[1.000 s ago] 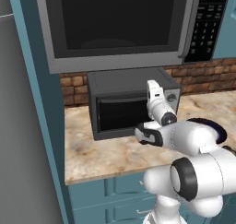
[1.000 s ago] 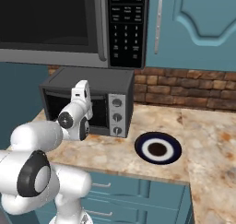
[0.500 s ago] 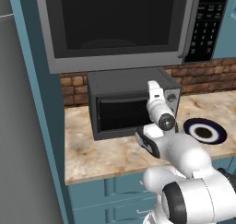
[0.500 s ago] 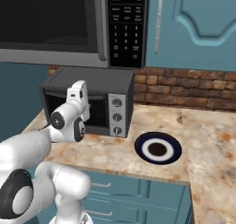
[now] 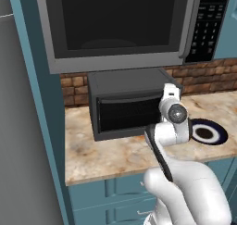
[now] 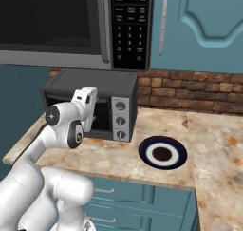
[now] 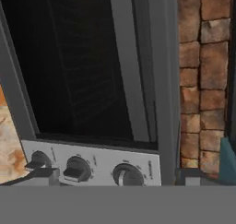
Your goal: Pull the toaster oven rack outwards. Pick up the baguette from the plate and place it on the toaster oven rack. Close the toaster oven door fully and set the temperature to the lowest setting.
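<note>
The two-finger gripper point(image 5: 169, 90) was raised against the front of the small dark grey toaster oven point(image 5: 125, 83), at the right of centre in the left base view, and I could not tell how far apart its fingers stood, because the white hand covered them. In the right base view the same gripper point(image 6: 88, 98) sat left of centre, before the oven's dark opening and just left of the silver side panel point(image 6: 120, 118) with its three stacked round knobs. The hand view was rolled on its side: the panel lay along the bottom, with three knobs in a row, and a dark finger tip point(image 7: 34, 164) touched or nearly touched the knob at the far lower left; which, I could not say.

The dark drop-down door with its mesh window point(image 5: 127, 113) stood upright and shut against the oven, its thin grey handle bar point(image 5: 132, 99) running along the top edge. Through the window in the hand view I could faintly make out the thin wires of the rack point(image 7: 76, 75) inside the cavity. The baguette I could not make out behind the dark mesh.

The round dark blue plate with a white ring point(image 6: 162, 152) lay on the mottled beige stone counter point(image 6: 209, 144), right of the oven and apart from it. A large black microwave point(image 5: 120, 22) hung above, across the top of the frame.
</note>
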